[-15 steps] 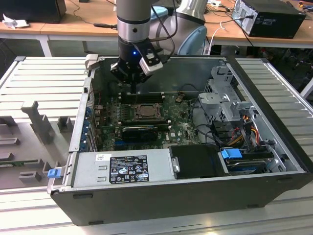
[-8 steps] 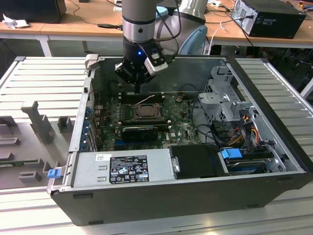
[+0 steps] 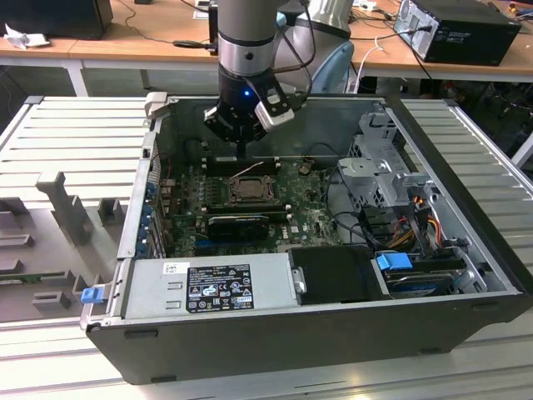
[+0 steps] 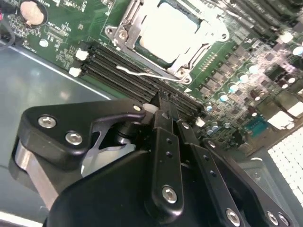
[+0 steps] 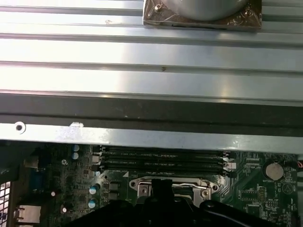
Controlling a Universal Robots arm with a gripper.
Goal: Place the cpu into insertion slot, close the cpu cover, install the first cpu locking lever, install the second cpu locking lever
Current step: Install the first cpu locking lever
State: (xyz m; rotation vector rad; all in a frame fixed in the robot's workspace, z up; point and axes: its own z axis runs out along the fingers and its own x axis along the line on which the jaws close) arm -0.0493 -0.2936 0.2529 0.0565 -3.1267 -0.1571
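Observation:
The cpu (image 4: 170,29) lies flat in the insertion slot (image 3: 248,190), its silvery top showing through the window of the cpu cover (image 4: 124,23), which lies down over it. A thin wire locking lever (image 4: 142,74) stands loose along the socket's edge, beside the black memory slots (image 4: 123,71). My gripper (image 4: 163,99) hovers just past that lever over the memory slots, fingers shut together with nothing between them. In the exterior view the gripper (image 3: 241,155) hangs over the board just behind the socket. In the first wrist view the socket (image 5: 199,185) sits just beyond the dark fingers (image 5: 161,189).
The open computer case (image 3: 466,275) lies on a ribbed metal table (image 3: 75,133). A grey power-supply box (image 3: 212,283) fills the front, a long black card (image 3: 238,225) lies in front of the socket, and a drive cage (image 3: 379,171) with cables stands to the exterior view's right.

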